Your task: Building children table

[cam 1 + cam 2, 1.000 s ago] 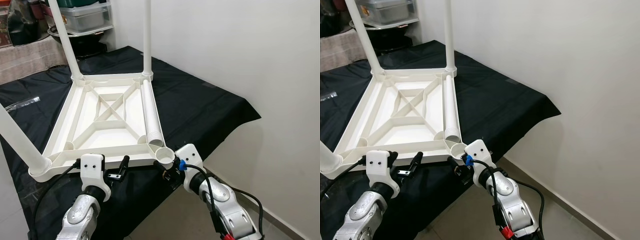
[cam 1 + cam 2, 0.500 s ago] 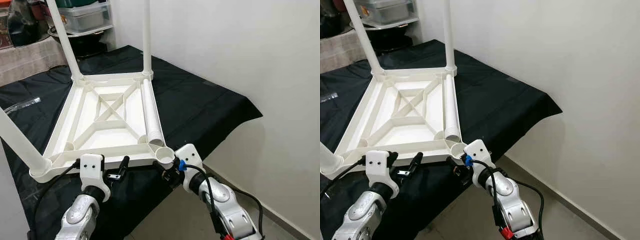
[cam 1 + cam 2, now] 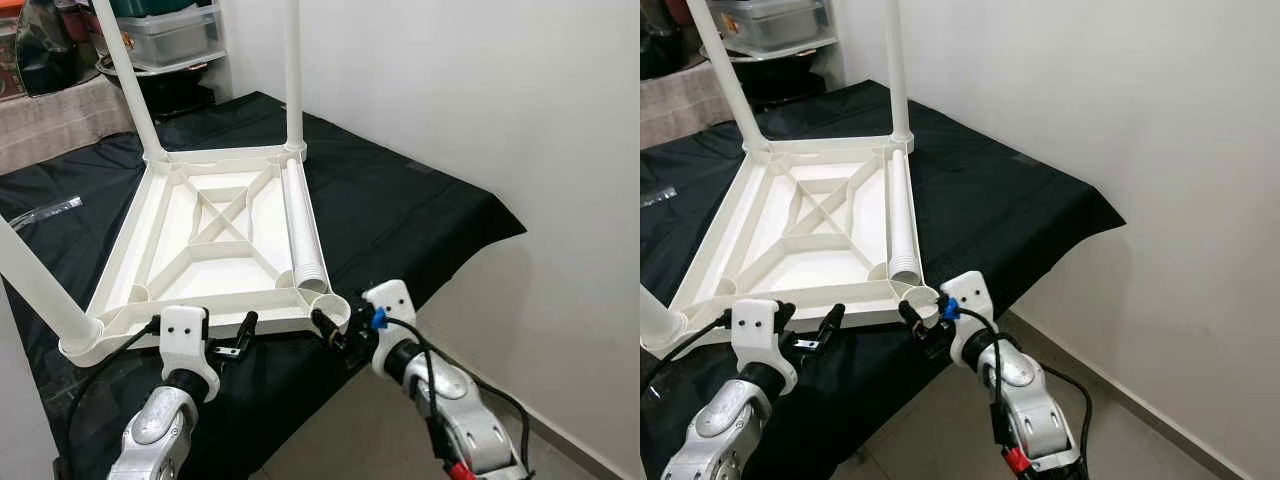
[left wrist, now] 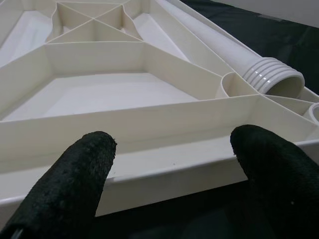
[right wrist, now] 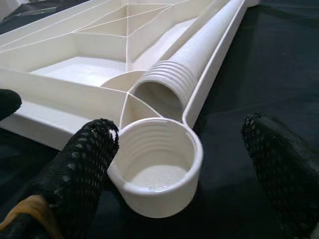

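A white plastic table top [image 3: 120, 250] lies upside down on a black cloth. Three legs stand in its corners: far left [image 3: 125, 70], far right [image 3: 293, 70] and near left [image 3: 35, 280]. A loose leg [image 3: 300, 220] lies inside along the right rim, its threaded end [image 5: 164, 84] just behind the empty near-right corner socket [image 5: 157, 164]. My right gripper [image 5: 182, 144] is open, one finger on each side of that socket. My left gripper [image 4: 174, 149] is open, level with the near rim and a little short of it, holding nothing.
The black cloth [image 3: 400, 200] ends in a drop to the tiled floor [image 3: 560, 440] at the right and front. A white wall [image 3: 480, 90] runs close along the right. Storage boxes [image 3: 170, 30] and a dark bowl stand at the back left. A clear plastic bag [image 3: 45, 208] lies left.
My right gripper has moved forward, so its fingers now straddle the corner socket instead of sitting in front of it. The left gripper and the table have not moved.
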Robot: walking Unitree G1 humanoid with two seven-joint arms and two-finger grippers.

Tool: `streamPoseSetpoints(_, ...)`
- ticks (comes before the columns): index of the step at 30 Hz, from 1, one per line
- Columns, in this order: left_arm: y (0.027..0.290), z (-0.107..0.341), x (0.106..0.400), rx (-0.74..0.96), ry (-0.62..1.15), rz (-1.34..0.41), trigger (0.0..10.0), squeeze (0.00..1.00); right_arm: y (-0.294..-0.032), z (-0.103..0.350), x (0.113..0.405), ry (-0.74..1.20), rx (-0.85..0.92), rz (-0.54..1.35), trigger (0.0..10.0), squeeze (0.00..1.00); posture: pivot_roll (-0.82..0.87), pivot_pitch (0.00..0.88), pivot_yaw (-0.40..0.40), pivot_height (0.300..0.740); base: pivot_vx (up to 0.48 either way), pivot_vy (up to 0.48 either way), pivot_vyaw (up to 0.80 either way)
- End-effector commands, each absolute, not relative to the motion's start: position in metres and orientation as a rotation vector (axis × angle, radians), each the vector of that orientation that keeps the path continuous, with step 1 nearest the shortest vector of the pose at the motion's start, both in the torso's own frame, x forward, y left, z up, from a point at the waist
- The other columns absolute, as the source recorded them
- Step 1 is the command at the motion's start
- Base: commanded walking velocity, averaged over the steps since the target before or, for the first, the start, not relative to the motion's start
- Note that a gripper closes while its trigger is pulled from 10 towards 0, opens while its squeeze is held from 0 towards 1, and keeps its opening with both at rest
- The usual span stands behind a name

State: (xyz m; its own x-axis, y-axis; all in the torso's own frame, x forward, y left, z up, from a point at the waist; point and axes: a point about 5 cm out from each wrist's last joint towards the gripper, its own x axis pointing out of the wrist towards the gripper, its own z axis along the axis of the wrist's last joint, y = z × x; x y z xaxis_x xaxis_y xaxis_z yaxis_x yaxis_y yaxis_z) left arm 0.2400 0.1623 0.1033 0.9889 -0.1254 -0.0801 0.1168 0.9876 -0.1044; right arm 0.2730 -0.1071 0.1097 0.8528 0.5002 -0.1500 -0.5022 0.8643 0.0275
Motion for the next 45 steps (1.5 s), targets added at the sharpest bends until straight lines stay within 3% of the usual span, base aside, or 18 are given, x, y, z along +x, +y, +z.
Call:
streamPoseSetpoints(1,0.1632,0.1067,0.2414,-0.070,0.078,-0.124,10.0,0.00,-0.1060,0.1102,0.2754,0.159,0.010,0.528,10.0,0.00,-0.11,0.005,0.005,0.740,0.000,0.000,0.00)
streamPoseSetpoints(45,0.1607,0.1027,0.2464,-0.061,0.088,-0.132,10.0,0.00,-0.0991,0.1058,0.2772,0.157,-0.082,0.583,10.0,0.00,-0.10,0.000,0.001,0.740,0.000,0.000,0.00)
